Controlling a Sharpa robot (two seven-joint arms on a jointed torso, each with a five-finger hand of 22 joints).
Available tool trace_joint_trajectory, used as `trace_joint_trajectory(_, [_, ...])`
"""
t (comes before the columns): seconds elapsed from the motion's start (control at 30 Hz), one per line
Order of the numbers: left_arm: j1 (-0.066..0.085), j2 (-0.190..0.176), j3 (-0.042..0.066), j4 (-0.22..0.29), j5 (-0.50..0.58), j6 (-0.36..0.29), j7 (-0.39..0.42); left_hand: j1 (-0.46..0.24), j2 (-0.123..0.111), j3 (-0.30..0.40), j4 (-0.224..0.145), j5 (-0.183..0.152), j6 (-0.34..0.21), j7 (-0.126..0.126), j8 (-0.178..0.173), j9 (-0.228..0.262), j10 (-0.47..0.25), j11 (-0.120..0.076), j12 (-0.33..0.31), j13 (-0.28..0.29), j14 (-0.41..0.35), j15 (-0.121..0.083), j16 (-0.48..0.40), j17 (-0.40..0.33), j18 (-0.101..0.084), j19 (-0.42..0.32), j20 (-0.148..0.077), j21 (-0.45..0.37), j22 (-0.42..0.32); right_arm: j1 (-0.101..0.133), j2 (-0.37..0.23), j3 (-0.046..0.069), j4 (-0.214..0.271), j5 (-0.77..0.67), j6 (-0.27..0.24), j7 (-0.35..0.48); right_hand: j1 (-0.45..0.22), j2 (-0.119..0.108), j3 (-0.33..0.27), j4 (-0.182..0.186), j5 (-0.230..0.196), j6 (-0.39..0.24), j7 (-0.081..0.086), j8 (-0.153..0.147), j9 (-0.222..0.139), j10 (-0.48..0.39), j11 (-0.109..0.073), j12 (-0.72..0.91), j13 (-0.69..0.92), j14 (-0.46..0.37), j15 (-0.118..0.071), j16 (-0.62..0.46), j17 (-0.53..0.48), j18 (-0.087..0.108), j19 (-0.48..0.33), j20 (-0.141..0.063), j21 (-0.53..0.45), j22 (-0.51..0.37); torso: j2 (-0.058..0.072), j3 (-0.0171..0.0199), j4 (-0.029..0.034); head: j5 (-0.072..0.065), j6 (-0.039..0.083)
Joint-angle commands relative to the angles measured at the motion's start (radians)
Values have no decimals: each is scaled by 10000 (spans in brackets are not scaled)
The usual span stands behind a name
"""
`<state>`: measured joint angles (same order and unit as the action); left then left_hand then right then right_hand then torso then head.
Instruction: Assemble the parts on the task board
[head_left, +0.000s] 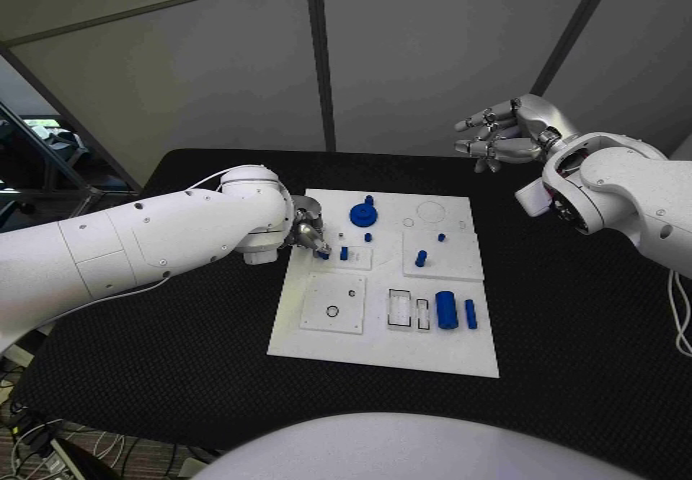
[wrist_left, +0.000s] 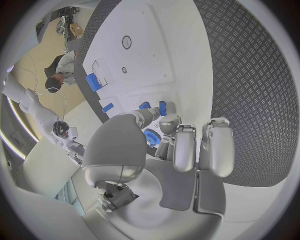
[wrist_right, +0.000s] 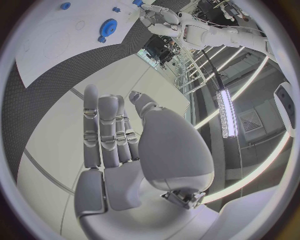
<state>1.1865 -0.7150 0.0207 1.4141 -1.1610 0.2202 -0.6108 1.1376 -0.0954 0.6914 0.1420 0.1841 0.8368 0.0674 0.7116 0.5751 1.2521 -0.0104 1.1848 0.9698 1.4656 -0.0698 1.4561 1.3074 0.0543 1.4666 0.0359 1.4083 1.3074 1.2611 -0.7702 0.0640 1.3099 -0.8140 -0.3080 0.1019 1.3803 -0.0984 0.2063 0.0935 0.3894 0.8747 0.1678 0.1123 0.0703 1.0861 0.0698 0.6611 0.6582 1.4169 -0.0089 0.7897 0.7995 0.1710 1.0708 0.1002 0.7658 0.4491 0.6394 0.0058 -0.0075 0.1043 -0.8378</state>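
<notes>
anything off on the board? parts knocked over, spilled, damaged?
Nothing stands out. The task board lies flat and square on the black table, and the blue parts sit on it, none off the plate. The left hand is at the small blue pieces; the right hand is raised, holding nothing.

Two glossy white rounded arms, silver jointed left robot hand (head_left: 307, 236), right robot hand (head_left: 505, 132), thin white cable.

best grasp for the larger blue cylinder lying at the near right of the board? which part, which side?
Judging from the head view, pinch the blue cylinder across its long curved sides at mid-length, coming straight down from above. It lies flat on the task board, so its ends give little purchase. A slimmer blue bar lies close on one side and a rectangular slot on the other, so keep the fingers narrow.
</notes>
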Motion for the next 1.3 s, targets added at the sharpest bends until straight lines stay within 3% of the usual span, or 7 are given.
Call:
trace_joint_trajectory(0.03, [-25,39,-31,-43,-49,327,-102,-318,-72,1125,-1024,9,13,-82,65,20,47,-54,-45,-17,730,-80,-11,1590,-90,354,-79,12,752,19,9,5,-1,-16,71,73,-23,-51,112,-2,288,-48,-2,39,11,-64,34,-5,-26,52,21,-98,27,127,68,9,-76,-27,3,-5,-6,-10,-12])
trace_joint_trajectory(0.23, [-24,109,-30,-151,-49,559,-103,-875,-106,1044,-859,-10,48,-133,118,10,-1,-88,-144,-165,730,-106,-12,1590,-95,366,-100,23,782,19,23,5,-8,-16,74,79,-33,-63,126,3,348,-50,-1,41,11,-66,36,0,-29,57,22,-109,38,126,74,9,-85,-32,-1,4,1,-16,-44])
trace_joint_trajectory(0.7, [-22,223,-30,-327,-50,692,-109,-1472,-143,702,-646,-50,137,-171,143,-53,-36,-114,-240,-314,732,-127,-13,1591,-95,369,-121,9,788,19,8,5,2,-16,72,86,-39,-67,126,6,354,-52,0,40,10,-65,37,2,-29,58,22,-111,40,125,75,9,-87,-32,3,-3,-4,-47,-50])
trace_joint_trajectory(1.3, [-23,316,-32,-490,-51,537,-118,-2064,-221,-498,-193,-73,361,-213,132,-238,9,-139,-189,-274,734,-148,-12,1595,-112,400,-141,47,871,19,-15,5,20,-20,78,82,-50,-74,126,11,359,-56,1,39,10,-65,39,4,-29,57,23,-133,25,125,77,10,-90,-34,2,-2,2,-81,-97])
